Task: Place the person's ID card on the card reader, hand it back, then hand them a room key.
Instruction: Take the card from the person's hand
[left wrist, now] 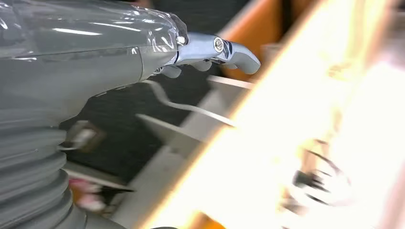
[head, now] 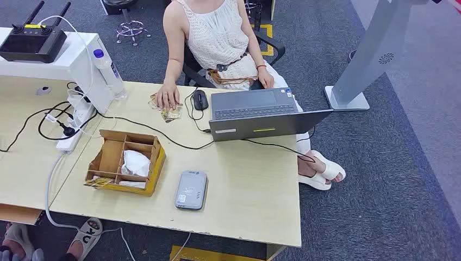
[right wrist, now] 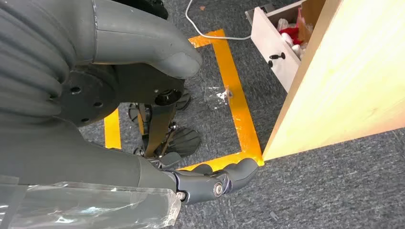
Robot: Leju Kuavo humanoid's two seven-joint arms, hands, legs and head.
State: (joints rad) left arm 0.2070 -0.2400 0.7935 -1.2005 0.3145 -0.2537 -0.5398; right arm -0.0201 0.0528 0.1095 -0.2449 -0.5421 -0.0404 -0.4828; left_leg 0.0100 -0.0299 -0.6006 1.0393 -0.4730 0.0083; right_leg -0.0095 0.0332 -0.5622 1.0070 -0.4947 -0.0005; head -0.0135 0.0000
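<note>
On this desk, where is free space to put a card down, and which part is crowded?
Free: the bare desk between the card reader and the laptop, toward the right edge. Crowded: the far left, with the cardboard box, power strip, cables and the person's hand.

A pale wooden desk (head: 255, 201) stood on dark grey carpet (head: 380, 179). Yellow tape (right wrist: 236, 102) marked a rectangle on the floor beside it. A black office chair (head: 272, 49) sat behind the desk, a grey stand's base (head: 348, 98) to one side.
</note>
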